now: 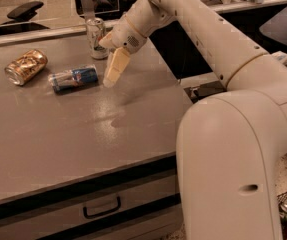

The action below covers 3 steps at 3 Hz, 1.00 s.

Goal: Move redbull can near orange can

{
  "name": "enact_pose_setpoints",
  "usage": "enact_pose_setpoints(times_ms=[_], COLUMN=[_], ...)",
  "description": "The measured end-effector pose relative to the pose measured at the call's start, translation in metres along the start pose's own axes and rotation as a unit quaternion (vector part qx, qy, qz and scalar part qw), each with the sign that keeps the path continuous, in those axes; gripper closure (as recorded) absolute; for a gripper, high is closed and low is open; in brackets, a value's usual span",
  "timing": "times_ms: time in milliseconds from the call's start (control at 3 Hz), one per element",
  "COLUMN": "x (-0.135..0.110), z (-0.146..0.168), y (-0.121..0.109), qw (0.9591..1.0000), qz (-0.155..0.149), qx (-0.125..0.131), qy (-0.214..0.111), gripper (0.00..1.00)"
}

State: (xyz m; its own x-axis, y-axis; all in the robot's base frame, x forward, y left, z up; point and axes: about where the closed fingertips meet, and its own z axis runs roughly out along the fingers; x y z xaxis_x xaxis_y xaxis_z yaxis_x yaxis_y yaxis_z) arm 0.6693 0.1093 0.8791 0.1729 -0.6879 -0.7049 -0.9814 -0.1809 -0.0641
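The redbull can (pixel 74 78), silver and blue, lies on its side on the grey table (pixel 83 134) at the far left. The orange can (pixel 26 66), coppery and dented, lies on its side just to the left of it, a small gap apart. My gripper (pixel 113 71) hangs from the white arm just right of the redbull can's right end. It is slightly above the table top, apart from the can and holding nothing.
A white can with a green-orange label (pixel 96 31) stands upright at the table's back edge, behind the gripper. The table has a drawer with a handle (pixel 102 207) at the front. Office chairs and desks stand behind and to the right.
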Motion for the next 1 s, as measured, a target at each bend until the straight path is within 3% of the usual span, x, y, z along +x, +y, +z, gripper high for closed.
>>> enact_pose_setpoints(times_ms=[333,667,1000], x=[0.027,0.065,0.065], z=[-0.036,-0.071,-0.071], y=[0.006,0.013,0.013], qw=[0.9989,0.9948,0.9948], qz=[0.023,0.055,0.055], qx=[0.039,0.085,0.085], qy=[-0.008,-0.011,-0.011], gripper=[0.00,0.00,0.00])
